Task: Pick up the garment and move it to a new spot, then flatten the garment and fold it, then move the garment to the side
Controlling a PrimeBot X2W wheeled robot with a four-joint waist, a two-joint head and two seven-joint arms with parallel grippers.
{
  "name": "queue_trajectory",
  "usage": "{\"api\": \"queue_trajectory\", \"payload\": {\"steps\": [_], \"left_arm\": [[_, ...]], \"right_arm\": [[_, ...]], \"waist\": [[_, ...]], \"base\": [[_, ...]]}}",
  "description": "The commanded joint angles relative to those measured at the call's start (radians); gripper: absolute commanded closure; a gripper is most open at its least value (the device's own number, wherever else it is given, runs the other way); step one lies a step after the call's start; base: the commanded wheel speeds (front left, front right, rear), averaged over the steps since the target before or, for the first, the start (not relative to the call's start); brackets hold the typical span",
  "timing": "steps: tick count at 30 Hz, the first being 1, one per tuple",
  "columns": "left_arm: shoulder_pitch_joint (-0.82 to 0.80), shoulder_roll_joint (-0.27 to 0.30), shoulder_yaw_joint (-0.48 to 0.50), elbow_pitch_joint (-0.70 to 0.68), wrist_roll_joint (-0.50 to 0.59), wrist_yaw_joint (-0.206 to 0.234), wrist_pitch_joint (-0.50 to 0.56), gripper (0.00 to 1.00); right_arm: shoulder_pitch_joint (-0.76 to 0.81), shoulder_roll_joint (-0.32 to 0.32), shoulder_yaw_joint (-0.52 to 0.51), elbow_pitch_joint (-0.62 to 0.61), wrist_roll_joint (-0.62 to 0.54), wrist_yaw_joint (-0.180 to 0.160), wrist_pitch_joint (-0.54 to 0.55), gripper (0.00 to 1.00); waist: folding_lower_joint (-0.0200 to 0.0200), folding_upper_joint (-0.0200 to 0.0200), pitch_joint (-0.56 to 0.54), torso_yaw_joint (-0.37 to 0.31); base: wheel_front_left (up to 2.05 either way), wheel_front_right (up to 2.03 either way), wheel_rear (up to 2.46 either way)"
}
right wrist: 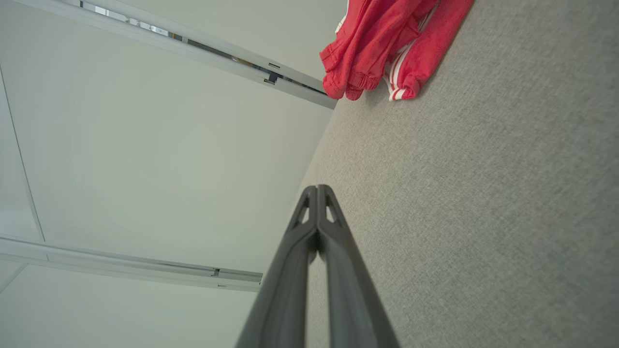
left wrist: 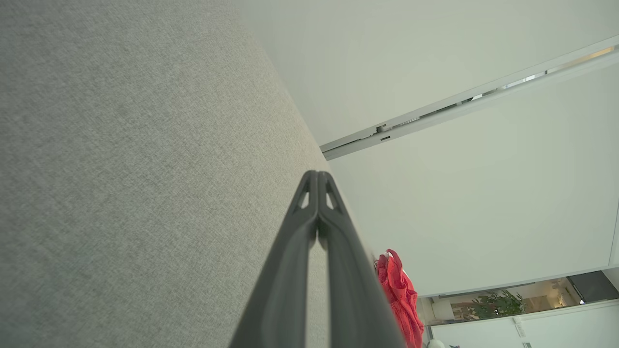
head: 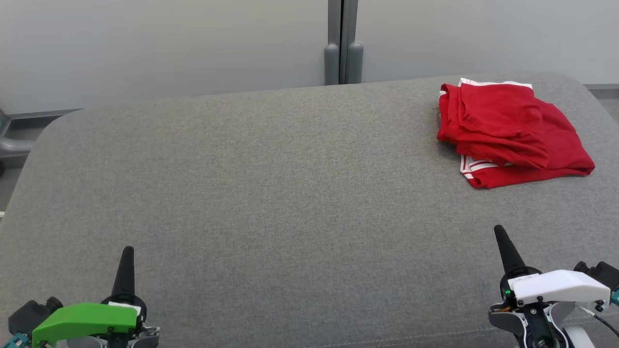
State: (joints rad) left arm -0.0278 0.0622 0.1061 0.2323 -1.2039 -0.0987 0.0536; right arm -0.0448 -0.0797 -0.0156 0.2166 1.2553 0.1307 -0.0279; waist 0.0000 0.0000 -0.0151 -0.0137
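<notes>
Table (head: 271, 183): grey woven cover, rounded corners.
Garment (head: 508, 133): red with white stripes, folded in a rumpled stack, lay at the table's far right corner. The head view showed a white band along its far edge, the right wrist view its gathered cuffs, and the left wrist view a thin red sliver.
Left tool (head: 127, 252), right tool (head: 499, 232): both clenched on nothing, over the table's near edge.

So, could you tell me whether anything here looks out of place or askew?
Only the garment: it sits at the far right of the grey surface, folded unevenly, with skewed layers and a white-striped edge poking out on its near side. Nothing looks damaged.
</notes>
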Motion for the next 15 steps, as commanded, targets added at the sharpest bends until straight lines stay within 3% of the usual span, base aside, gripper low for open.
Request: {"api": "queue_trajectory", "payload": {"steps": [1,15], "left_arm": [[-0.025,0.002,0.007,-0.005,-0.031,-0.009,0.009,1.00],[-0.043,-0.002,0.015,0.000,-0.159,-0.018,0.045,1.00]], "right_arm": [[-0.001,-0.001,-0.007,-0.013,0.026,0.000,0.006,1.00],[0.003,0.011,-0.028,-0.023,0.141,0.000,0.034,1.00]], "waist": [[0.0000,0.0000,0.001,0.000],[0.0000,0.0000,0.008,0.004]], "base": [[0.00,0.00,0.00],[0.00,0.00,0.00]]}}
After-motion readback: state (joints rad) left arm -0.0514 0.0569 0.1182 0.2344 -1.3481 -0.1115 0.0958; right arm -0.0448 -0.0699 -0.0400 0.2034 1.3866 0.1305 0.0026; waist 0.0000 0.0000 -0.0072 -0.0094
